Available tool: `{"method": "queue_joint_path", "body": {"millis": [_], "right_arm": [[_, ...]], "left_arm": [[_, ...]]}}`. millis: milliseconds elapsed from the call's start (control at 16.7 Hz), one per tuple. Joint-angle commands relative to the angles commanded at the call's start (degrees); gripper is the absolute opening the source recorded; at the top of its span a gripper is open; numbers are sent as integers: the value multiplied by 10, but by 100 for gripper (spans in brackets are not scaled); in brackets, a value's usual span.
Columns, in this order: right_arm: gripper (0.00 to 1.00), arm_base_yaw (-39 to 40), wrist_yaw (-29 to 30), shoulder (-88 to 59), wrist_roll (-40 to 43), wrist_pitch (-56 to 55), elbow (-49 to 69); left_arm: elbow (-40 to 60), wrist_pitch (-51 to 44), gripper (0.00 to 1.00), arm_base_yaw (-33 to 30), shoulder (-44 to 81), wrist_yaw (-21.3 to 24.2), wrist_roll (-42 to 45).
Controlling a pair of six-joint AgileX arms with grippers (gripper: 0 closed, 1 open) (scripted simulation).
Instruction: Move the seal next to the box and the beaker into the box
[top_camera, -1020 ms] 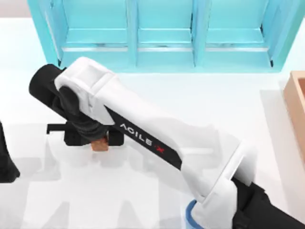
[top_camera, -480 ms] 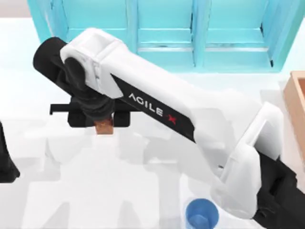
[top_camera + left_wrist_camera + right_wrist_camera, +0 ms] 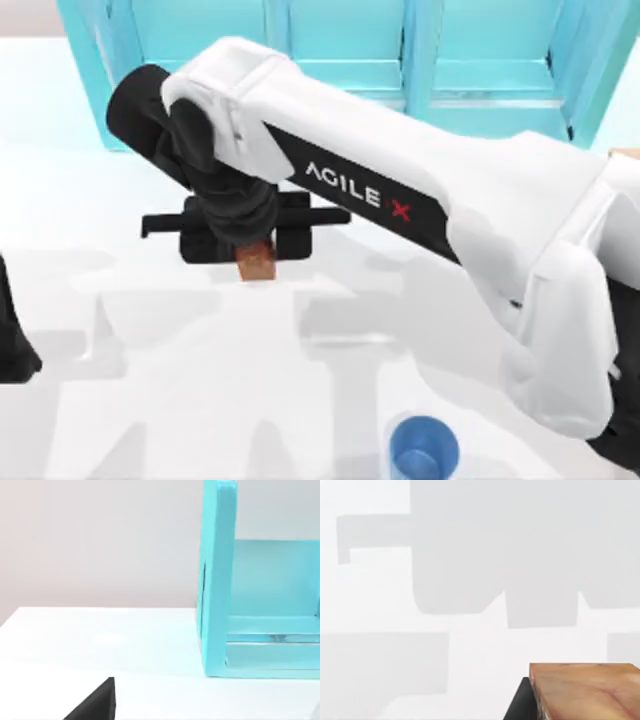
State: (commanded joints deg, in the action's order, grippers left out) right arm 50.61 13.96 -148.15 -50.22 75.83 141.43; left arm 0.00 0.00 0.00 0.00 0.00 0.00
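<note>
Now lifted clear of the table (image 3: 120, 420), the seal (image 3: 257, 264), pinched in the right gripper (image 3: 250, 250), has travelled rightward toward the box, while the beaker (image 3: 421, 448) waits at the near edge.

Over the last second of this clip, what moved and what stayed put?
The right gripper, shut on the seal, has carried it toward the top view's right and slightly toward the shelf unit; the right arm swung the same way, uncovering the beaker and covering the box edge at the right. The beaker has not moved. The left arm stays parked at the left edge.
</note>
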Motion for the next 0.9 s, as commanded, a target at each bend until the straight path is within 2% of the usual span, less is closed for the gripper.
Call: {"method": "queue_joint_path", "body": {"millis": [480,900], "right_arm": [[0,-23,-7,169,22,-82,-226],[0,-23,-9,194,24,-96,-253]], "left_arm": [[0,0,100,0,0,0,0],[0,0,100,0,0,0,0]]}}
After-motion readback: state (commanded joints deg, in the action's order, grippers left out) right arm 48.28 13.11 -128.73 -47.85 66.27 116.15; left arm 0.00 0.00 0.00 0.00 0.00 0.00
